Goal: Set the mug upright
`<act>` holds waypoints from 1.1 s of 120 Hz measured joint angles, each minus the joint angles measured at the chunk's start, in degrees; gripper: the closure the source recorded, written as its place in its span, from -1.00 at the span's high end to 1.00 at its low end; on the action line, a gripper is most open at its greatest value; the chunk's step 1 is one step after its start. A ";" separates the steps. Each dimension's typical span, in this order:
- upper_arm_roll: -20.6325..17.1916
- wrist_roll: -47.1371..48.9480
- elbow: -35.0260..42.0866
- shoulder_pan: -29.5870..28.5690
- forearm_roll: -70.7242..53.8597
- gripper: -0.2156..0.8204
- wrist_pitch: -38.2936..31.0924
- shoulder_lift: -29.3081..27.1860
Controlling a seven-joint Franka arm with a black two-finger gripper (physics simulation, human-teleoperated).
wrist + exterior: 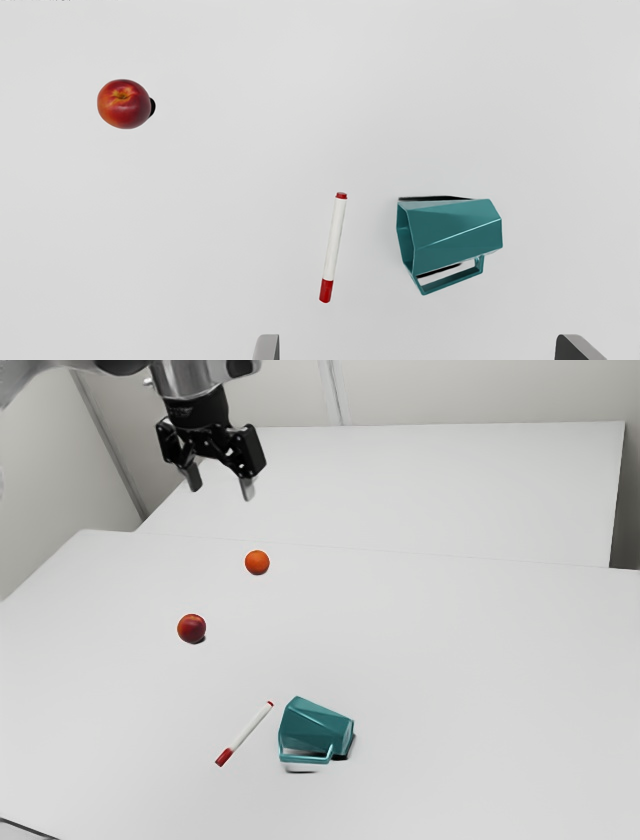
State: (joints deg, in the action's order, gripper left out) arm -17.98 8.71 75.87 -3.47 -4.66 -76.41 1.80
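Fingers [267,348] of the tool [221,489] stand apart with nothing between them, high over the bench [450,680], where the teal mug [456,235] lies on its side near the marker [335,245], so the setting upright, I judge, is left to do.

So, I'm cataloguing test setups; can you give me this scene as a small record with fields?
mug: on its side, mouth facing the marker
marker: white with red ends, lying flat, apart from the mug
red fruit: resting apart from the others
orange: farther from the exterior camera
tool: open, raised, empty
mug upright: not yet
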 joint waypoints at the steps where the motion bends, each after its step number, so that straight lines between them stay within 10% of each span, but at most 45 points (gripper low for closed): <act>1: 0.07 0.02 0.04 0.00 0.03 0.58 -0.14 0.02; 40: 16.78 -1.41 25.08 5.68 15.55 0.58 -16.52 -1.48; 75: 20.71 -13.07 46.76 -2.31 46.04 0.58 -32.80 -3.81; 132: 21.45 -38.45 63.34 1.48 71.04 0.58 -36.61 -7.16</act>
State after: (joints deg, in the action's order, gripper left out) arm 3.47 -29.75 139.21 -1.99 66.38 -113.02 -5.36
